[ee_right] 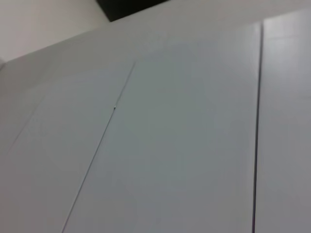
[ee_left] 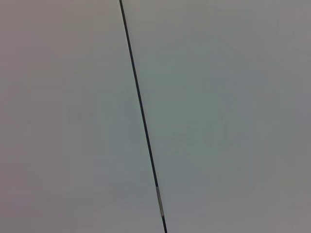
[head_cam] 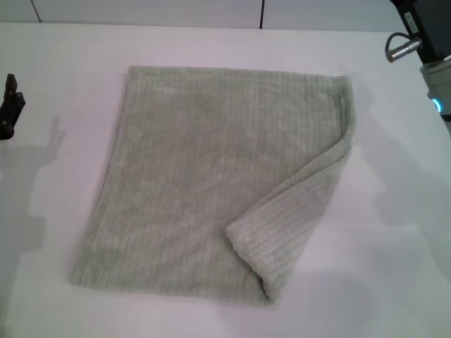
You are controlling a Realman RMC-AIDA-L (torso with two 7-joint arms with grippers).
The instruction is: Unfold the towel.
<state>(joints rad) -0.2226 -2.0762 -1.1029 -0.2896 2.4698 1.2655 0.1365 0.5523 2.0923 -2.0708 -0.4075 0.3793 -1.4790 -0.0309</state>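
The surface [head_cam: 63,63] is plain white and meets a pale wall [head_cam: 141,10] along its far edge. The wall consists of flat panels separated by thin dark seams [head_cam: 262,13]. Both wrist views show pale panels [ee_left: 223,116] crossed by narrow dark seams [ee_right: 256,136].

Towel [head_cam: 190,183] flat on table [head_cam: 63,56] (right corner folded over)

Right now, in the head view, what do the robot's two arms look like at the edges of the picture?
Little shows. The left arm is a small black angular part at the left edge. The right arm shows a black housing with a silver metal fitting, then a pale grey segment with a small cyan light.
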